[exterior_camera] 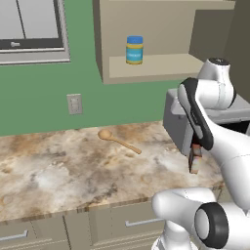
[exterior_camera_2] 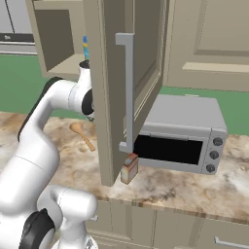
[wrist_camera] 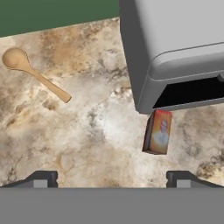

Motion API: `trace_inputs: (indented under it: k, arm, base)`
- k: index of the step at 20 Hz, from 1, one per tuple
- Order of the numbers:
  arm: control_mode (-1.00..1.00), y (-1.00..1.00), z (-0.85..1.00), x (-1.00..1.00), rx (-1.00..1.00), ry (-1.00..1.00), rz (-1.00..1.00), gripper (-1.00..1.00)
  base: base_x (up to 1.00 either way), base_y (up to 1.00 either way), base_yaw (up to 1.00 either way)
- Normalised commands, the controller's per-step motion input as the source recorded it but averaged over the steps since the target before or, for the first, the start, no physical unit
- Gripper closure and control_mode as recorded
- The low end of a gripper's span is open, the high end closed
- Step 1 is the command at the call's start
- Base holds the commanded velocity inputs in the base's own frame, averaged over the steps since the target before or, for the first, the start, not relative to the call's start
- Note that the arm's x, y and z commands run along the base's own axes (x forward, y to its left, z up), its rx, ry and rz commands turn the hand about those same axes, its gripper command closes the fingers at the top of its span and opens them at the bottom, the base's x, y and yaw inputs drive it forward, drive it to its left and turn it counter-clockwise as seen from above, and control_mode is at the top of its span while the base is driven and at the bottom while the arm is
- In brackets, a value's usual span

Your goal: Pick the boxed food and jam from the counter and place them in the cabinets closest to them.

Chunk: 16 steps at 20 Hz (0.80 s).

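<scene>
Targeting: reddish-brown and tan boxed food carton (wrist_camera: 158,132), upright on the marbled beige counter (wrist_camera: 78,131), just in front of the grey toaster oven (wrist_camera: 175,48).
Fingers: my gripper (wrist_camera: 112,177) spread wide, holding nothing.
Offset: carton lies ahead, toward the right fingertip; I'd shift right, then descend.
Elsewhere: wooden spoon (wrist_camera: 35,73) far left.

You are looking at a counter (wrist_camera: 87,131) that is looking like smooth stone, brown with white patches. The spoon (wrist_camera: 33,72) is looking like plain wood, not shiny. The toaster oven (wrist_camera: 175,43) is showing smooth grey metal with a dull shine. The boxed food (wrist_camera: 158,132) is looking like smooth printed card. The cabinets (exterior_camera: 161,29) are looking like flat, dull painted wood.
</scene>
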Motion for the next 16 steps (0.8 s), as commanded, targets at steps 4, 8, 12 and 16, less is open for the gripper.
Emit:
trace_inputs:
  k: [4,8,12,16]
  arm:
    - [-1.0,-0.16,-0.22,-0.07,-0.05,0.0,-0.03,-1.0]
    - [-1.0,-0.14,-0.21,-0.04,-0.04,0.0,-0.03,-1.0]
    - [-1.0,-0.13,-0.19,-0.01,-0.03,0.0,-0.03,-1.0]
    - [-1.0,-0.12,-0.18,0.0,-0.04,0.0,-0.03,-1.0]
  base:
    - [0.0,0.0,0.0]
    - [0.0,0.0,0.0]
    - [0.0,0.0,0.0]
    - [0.0,0.0,0.0]
